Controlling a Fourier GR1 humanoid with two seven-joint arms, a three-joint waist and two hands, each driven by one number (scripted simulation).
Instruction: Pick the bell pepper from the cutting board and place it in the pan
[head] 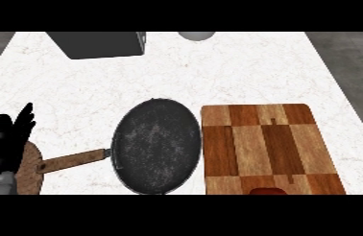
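Nothing is done yet: the pan [157,146], right of the resting left hand [16,127] with straight fingers, holds nothing; the bell pepper [269,191] lies farther right on the cutting board [266,144].

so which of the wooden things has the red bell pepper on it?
The checkered wooden cutting board, right of the dark round pan. A red sliver shows at its near edge. The pan's wooden handle and the round wooden piece at left carry nothing red.
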